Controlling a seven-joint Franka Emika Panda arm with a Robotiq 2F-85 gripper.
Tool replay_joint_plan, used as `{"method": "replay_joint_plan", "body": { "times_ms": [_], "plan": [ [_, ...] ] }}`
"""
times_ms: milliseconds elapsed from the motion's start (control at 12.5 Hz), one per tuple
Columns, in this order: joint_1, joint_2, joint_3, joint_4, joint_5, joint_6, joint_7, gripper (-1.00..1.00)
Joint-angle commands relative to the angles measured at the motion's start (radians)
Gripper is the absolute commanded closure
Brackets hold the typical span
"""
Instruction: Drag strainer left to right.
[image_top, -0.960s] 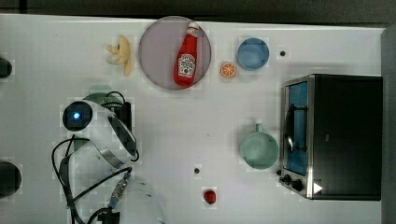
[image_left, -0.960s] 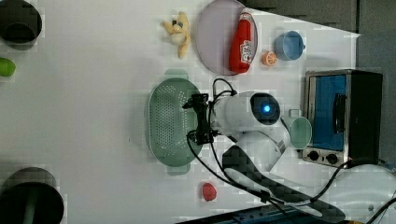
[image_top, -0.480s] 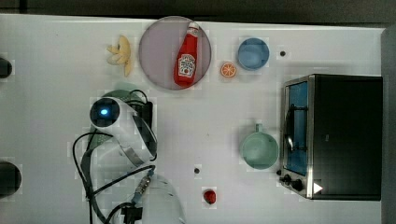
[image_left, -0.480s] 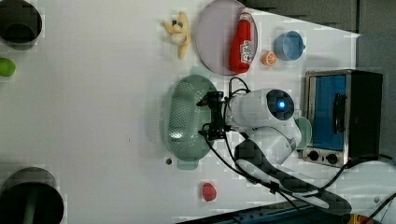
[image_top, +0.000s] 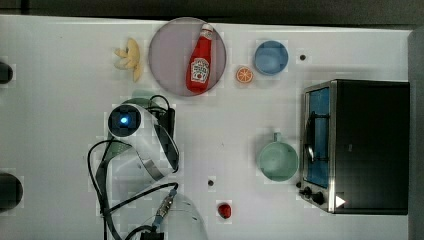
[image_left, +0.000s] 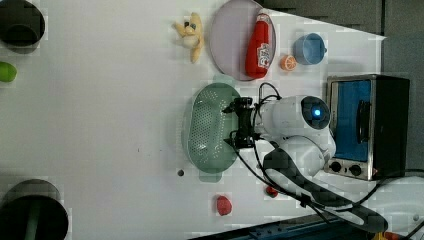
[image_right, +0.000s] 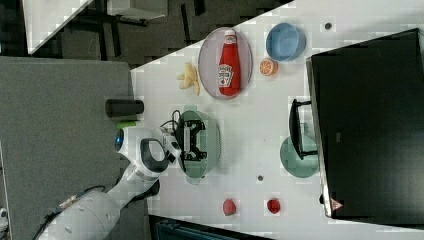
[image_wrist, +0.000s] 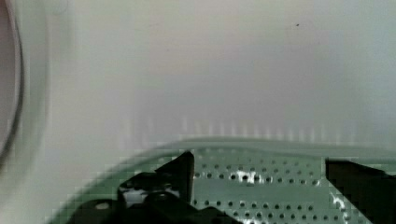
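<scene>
The strainer is a pale mint-green oblong colander lying on the white table just below the plate in the left view. It also appears in the right view and, close up, in the wrist view. My gripper stands open with both black fingers reaching down inside the basin, close to the wall on the left view's right. The right view shows the gripper spread wide across the basin. In the wrist view one finger rests over the perforated floor. In the top view the arm covers most of the strainer.
A mint-green mug and a toaster oven stand at the top view's right. A plate with a ketchup bottle, a blue bowl, an orange slice and a banana toy line the far edge. A small red item lies near the front.
The arm and the strainer have slid together toward the right in the top and left views. The fingers have stayed open inside the basin.
</scene>
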Motion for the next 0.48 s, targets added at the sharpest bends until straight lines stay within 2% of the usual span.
{"method": "replay_joint_plan", "body": {
  "times_ms": [80,480],
  "plan": [
    [-0.037,-0.044,-0.023,-0.043,-0.008,-0.002,-0.117,-1.0],
    [-0.049,-0.07,-0.1,-0.075,-0.008,0.002,-0.193,-1.0]
  ]
}}
